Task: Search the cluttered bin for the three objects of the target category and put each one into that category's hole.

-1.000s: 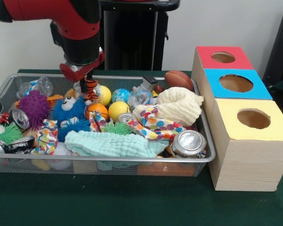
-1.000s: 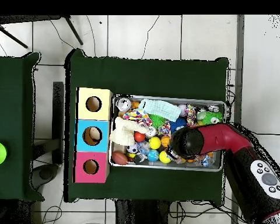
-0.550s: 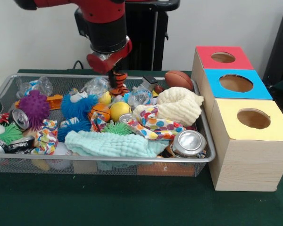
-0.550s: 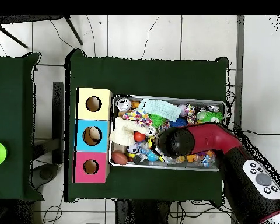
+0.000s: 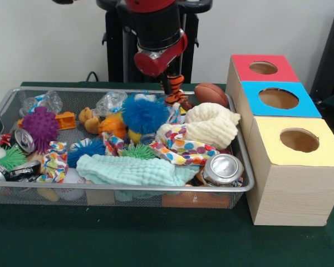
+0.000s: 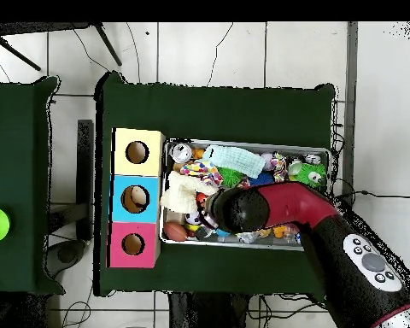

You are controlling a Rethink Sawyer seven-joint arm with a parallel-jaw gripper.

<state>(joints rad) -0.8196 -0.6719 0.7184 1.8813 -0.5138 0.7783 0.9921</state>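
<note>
The hand [image 5: 171,78] grips a tiger toy [image 5: 173,90] — orange, black-striped — lifted above the bin's [image 5: 128,189] far side, near a football [image 5: 210,93]. Below: blue fuzzy ball [image 5: 144,114], cream cloth [image 5: 212,124]. Boxes [image 5: 292,167] stand beside the bin.

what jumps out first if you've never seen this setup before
The red and black arm hangs over the back of the wire bin, its tool carrying a striped orange tiger toy above the clutter. Beside the bin stand three wooden boxes with round holes, topped red, blue and yellow. A fuzzy blue ball sits high mid-bin.
</note>
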